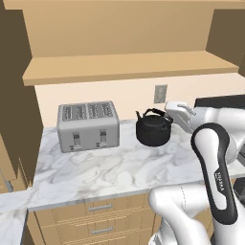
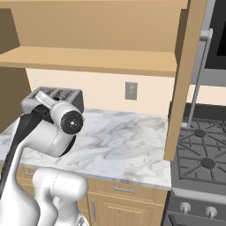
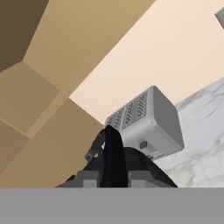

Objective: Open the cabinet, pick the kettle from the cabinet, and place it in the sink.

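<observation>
The small round black kettle (image 1: 153, 129) is down at the marble counter (image 1: 110, 167), right of the toaster; I cannot tell whether it touches the surface. My gripper (image 1: 166, 115) is shut on its arched handle from the right side. In the hand view the dark handle of the kettle (image 3: 113, 153) runs up between the fingers of the gripper (image 3: 114, 178). The tan cabinet (image 1: 129, 67) above the counter stands open with a bare shelf, and its right door (image 2: 185, 79) swings out toward me. The sink is out of view.
A silver four-slot toaster (image 1: 88, 125) stands on the counter's left part, also seen as the toaster (image 3: 146, 122). A wall outlet (image 1: 161, 94) is behind the kettle. A black stove (image 2: 203, 150) adjoins the counter on the right. Drawers (image 1: 100, 208) lie below.
</observation>
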{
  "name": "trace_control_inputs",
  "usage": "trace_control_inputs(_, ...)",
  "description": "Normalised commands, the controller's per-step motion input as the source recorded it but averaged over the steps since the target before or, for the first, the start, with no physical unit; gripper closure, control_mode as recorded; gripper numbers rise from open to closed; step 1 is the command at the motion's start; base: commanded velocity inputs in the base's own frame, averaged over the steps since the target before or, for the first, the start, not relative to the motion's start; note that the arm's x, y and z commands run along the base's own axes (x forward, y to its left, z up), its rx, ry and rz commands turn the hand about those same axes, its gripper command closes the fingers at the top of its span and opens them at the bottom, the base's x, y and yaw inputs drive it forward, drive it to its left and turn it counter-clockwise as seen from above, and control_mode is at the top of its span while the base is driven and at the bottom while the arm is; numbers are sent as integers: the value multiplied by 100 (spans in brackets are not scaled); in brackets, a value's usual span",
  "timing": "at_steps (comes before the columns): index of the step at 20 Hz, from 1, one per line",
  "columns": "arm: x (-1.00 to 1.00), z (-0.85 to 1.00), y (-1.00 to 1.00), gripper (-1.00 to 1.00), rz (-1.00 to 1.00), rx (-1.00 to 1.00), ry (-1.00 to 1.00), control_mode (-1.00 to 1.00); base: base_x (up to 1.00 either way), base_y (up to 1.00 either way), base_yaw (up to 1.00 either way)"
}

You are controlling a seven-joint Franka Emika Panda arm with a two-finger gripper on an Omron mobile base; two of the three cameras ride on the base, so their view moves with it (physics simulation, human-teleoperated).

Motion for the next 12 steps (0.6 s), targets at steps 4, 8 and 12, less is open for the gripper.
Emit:
trace_control_inputs(4, 0, 0, 0, 100, 0, 0, 0, 100, 0, 0, 0)
trace_control_inputs(8, 0, 0, 0, 100, 0, 0, 0, 100, -4, 0, 0)
trace_control_inputs(12, 0, 0, 0, 100, 0, 0, 0, 100, -42, -6, -5)
